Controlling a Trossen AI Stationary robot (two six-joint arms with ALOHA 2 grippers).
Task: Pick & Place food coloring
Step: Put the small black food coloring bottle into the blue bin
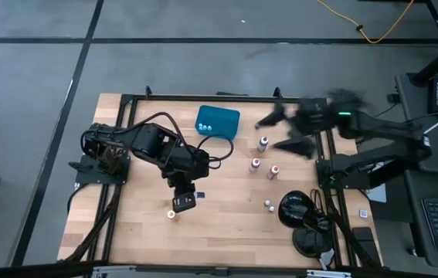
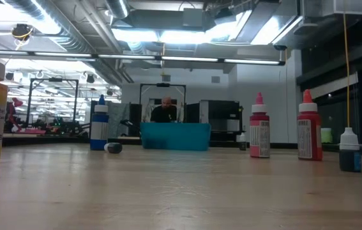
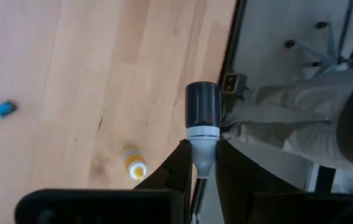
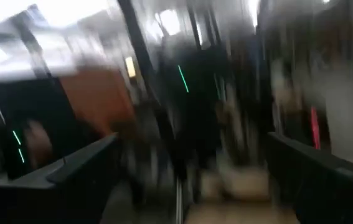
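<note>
You look straight down on the whole worktop [image 1: 226,208] from overhead. Your low camera sits at worktop height, facing the teal tray [image 2: 175,136] both views share.

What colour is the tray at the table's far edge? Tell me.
Teal blue. The tray shows best in the high view, with small bottles inside.

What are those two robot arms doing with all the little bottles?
The left gripper is shut on a small dark vial with a white cap, held above the wooden table near an orange bottle. The right gripper is open and empty beyond the red bottles. The teal-blue tray already holds a few bottles.
</note>
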